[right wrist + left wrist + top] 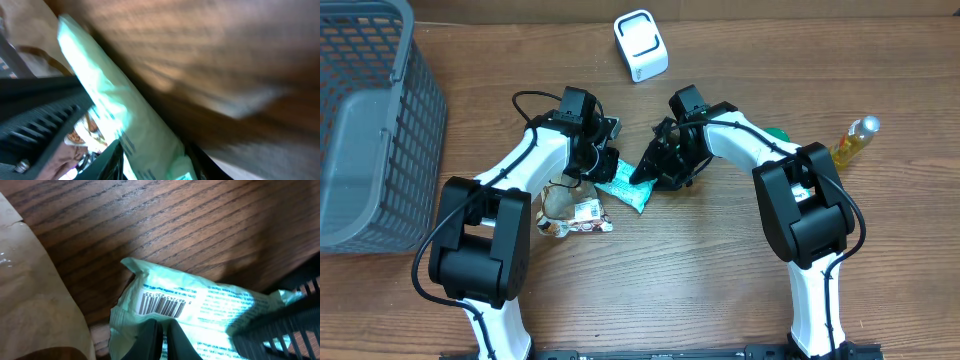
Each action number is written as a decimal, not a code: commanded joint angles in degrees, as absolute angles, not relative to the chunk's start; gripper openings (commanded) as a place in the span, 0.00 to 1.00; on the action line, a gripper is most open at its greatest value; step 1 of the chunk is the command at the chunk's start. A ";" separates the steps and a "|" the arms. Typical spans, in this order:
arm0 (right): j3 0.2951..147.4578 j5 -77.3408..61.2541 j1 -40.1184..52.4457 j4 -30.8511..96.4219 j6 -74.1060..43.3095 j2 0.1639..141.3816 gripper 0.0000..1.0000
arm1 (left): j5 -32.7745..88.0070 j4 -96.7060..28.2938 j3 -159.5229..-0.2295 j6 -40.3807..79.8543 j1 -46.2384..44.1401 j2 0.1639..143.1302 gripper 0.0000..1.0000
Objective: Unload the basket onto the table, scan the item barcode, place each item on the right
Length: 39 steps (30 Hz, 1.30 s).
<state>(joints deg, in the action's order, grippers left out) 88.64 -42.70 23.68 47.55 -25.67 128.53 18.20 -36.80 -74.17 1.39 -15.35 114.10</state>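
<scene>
- The left gripper (163, 337) is pinching one edge of the mint-green packet (210, 305), its jaws pressing almost together with only the thin wrapper between them.
- The right gripper (155, 160) is straddling the packet's other end, its jaws standing partway apart with the wrapper filling the gap and both fingers lying against it. That view is blurred.
- In the left wrist view, a ribbed black finger (280, 325) of the right gripper is lying across the packet's right end.
- The packet is sitting at the middle of the wooden table (720, 280), between the two arms, low over the wood.
- A brown printed snack bag is lying just beside the packet on the left arm's side.
- A grey mesh basket (420, 110) is standing at the table's left edge.
- A white barcode scanner (641, 45) is resting near the far edge.
- A yellow bottle (855, 140) is lying at the far right.
- A barcode (162, 305) is showing on the packet's upturned face, facing the left wrist camera, with rows of blue print beside it. The digits and the print are too small to read.
</scene>
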 commanded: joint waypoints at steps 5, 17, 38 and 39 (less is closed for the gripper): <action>88.03 -44.75 24.03 49.04 -25.47 129.01 0.35 | 17.39 -36.97 -72.36 1.96 -15.84 114.13 0.07; 88.03 -50.02 23.29 44.88 -25.21 129.01 0.20 | 17.41 -36.75 -72.36 1.98 -15.84 114.13 0.08; 88.14 -50.09 21.67 45.52 -18.06 128.99 0.04 | 21.85 -38.92 -84.84 1.96 -13.28 110.93 0.18; 88.14 -50.04 21.41 45.54 -17.23 128.99 0.04 | 21.85 -39.79 -86.78 1.96 -12.62 110.54 0.19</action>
